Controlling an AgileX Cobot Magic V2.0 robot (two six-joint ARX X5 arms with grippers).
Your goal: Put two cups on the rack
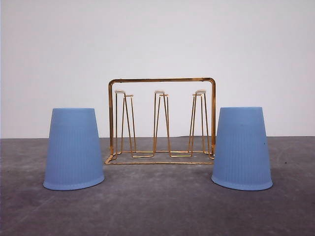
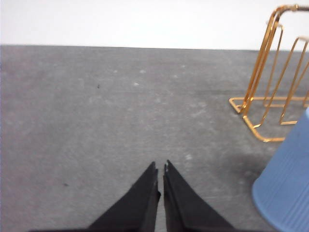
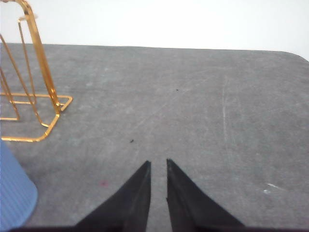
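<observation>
Two light blue cups stand mouth-down toward the near edge of the grey table (image 1: pixel 157 211), the left cup (image 1: pixel 74 150) and the right cup (image 1: pixel 242 148) flanking the gold wire rack (image 1: pixel 161 120), which sits between them and a little farther back, its white-tipped prongs bare. Both look like thin ribbed plastic, so probably light, a bit slick and easily squashed; a gentle pinch across the narrower upturned base seems the safest hold. The left gripper (image 2: pixel 160 166) hangs over bare table with fingers nearly touching; the right gripper (image 3: pixel 158 164) likewise, with a narrow gap, holding nothing.
</observation>
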